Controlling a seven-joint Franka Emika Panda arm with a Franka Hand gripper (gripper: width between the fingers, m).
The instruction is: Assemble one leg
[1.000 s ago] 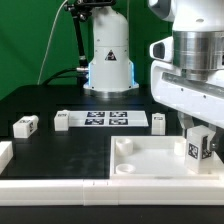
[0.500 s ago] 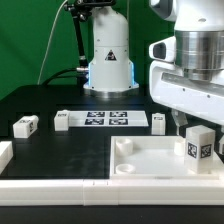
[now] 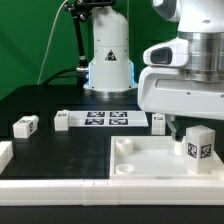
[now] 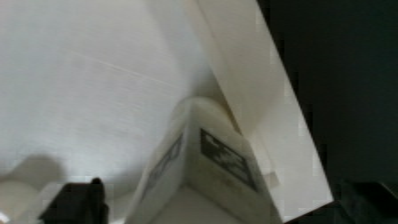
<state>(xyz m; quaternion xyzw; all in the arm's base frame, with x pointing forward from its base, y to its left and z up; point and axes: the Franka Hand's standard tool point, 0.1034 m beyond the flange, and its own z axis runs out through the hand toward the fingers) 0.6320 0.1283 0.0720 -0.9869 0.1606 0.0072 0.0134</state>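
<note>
A leg [image 3: 199, 147] stands upright in the corner socket of the large white square tray [image 3: 140, 165] at the exterior view's right, its tag facing the camera. My gripper [image 3: 190, 120] hangs just above it, jaws apart, not gripping it. In the wrist view the leg [image 4: 214, 170] fills the lower middle against the tray wall [image 4: 240, 70], and one dark finger [image 4: 75, 202] stands clear of it with white showing between. Three more legs lie on the black table: one [image 3: 25, 125] at the left, one [image 3: 62, 120] and one [image 3: 158, 121] at the marker board's ends.
The marker board [image 3: 107, 119] lies flat at mid table. The robot base [image 3: 109, 60] stands behind it. Part of another white piece [image 3: 5, 152] shows at the left edge. A white rail [image 3: 60, 183] runs along the front.
My gripper has opened and let the leg go. The leg stays upright in the tray's corner.
</note>
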